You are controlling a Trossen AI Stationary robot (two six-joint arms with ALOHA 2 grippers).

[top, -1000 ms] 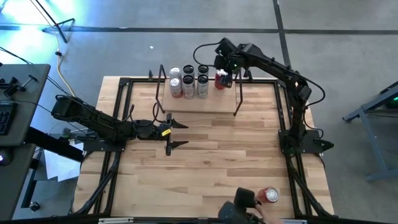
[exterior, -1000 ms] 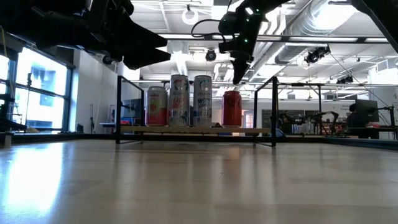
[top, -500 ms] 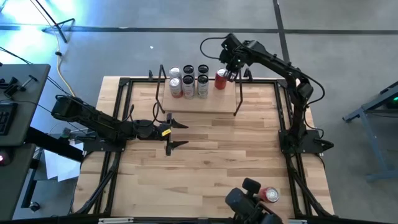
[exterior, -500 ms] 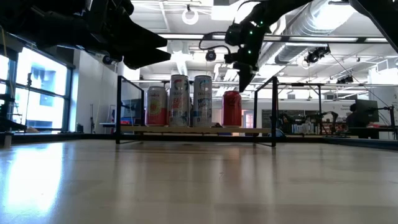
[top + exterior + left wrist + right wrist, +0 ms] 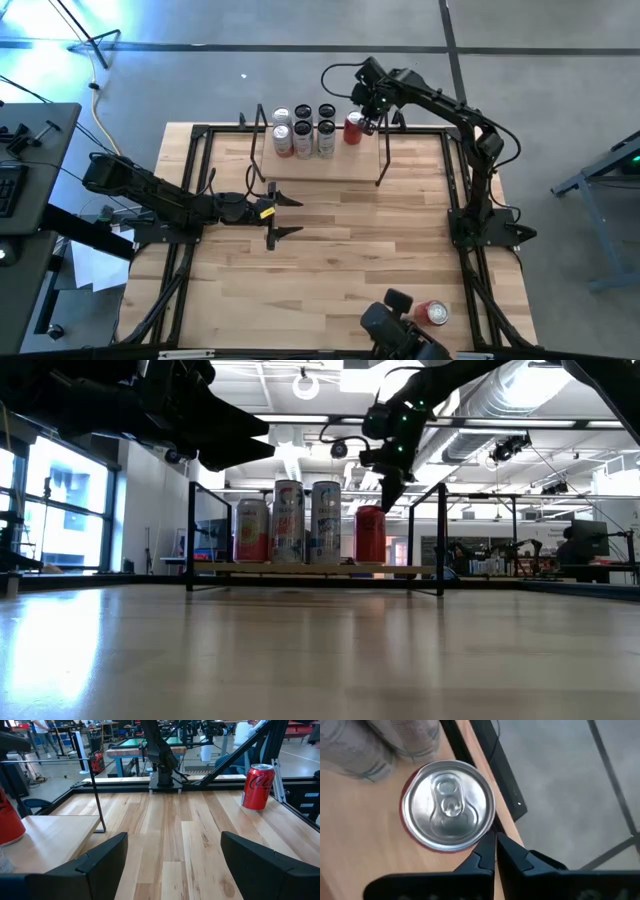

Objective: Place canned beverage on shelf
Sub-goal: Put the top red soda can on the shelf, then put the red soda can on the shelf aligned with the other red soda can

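Wooden tabletop [image 5: 340, 250] filled the overhead view, with the shelf [image 5: 320, 160] lying toward twelve o'clock between its two black uprights. On the shelf stood a cluster of tall cans [image 5: 303, 130] and, just beside them toward three o'clock, the red can [image 5: 353, 128], upright near the shelf's right-hand end. The right end effector [image 5: 368, 122] hung just above that can, at its three o'clock edge, fingers pinched fully together and gripping nothing. The left end effector [image 5: 288, 216] waited near the tabletop's centre with its fingers spread wide and empty. A second red can [image 5: 436, 313] stood near five o'clock on the tabletop, not yet shelved.

The risk, as I judged it, lay in the right arm's retreat: its pinched fingertips sat so near the can's rim that a sideways or low withdrawal could clip the can and topple it into its neighbours or off the shelf's end
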